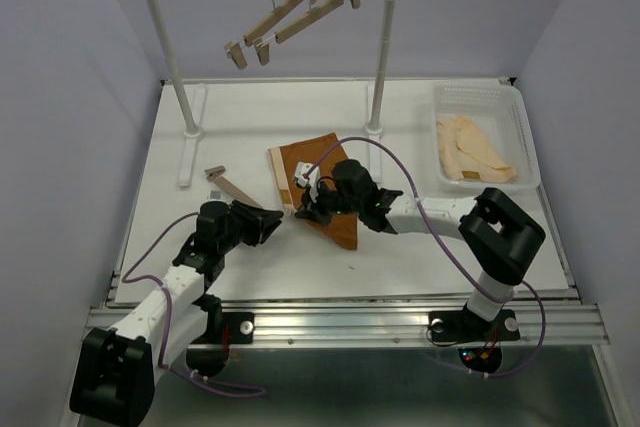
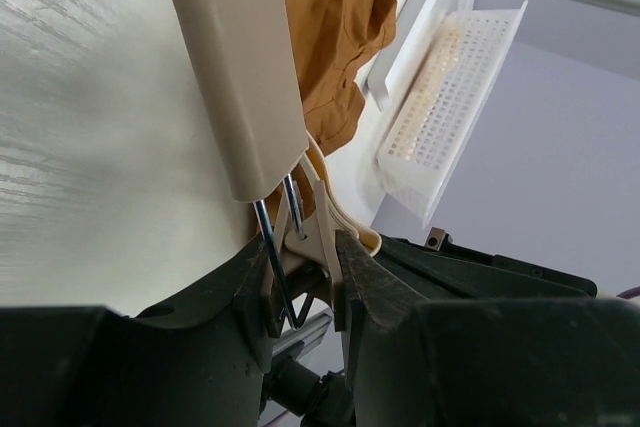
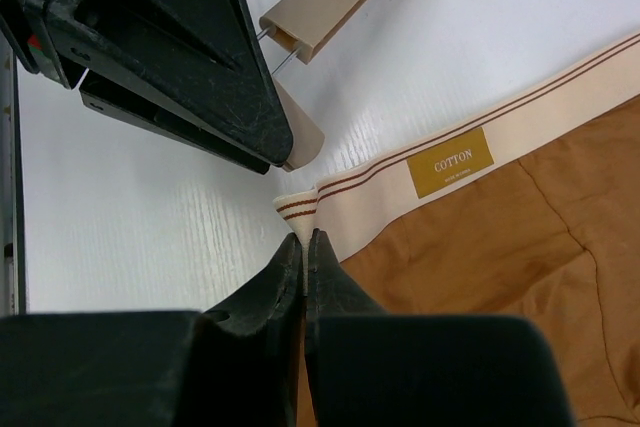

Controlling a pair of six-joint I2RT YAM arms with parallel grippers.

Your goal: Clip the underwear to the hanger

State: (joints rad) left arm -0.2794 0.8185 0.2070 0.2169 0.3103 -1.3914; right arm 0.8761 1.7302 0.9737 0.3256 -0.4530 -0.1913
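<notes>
Plainly the weak spot is the gap between cloth and clip. The right claw is pinched tight on only the very corner of the waistband of the underwear. A small tug could pull the fabric free, or the corner could fold and meet the clip doubled or off to one side. The clip sits just ahead of that claw's tips, close to the cloth but not on it.

The left claw is clamped on the clip's handles at the end of the hanger. If that squeeze slackens or the handles slide on the pads, I judge the clip would snap closed on nothing. How far its mouth gapes I cannot tell.

Both arms reach inward, low over the table, with wrists nearly level. Their tips face each other, near but apart. The hanger's bar runs back alongside the left claw, close by its wrist. The rest of the garment spreads flat to the right of the right claw and beneath its arm.
</notes>
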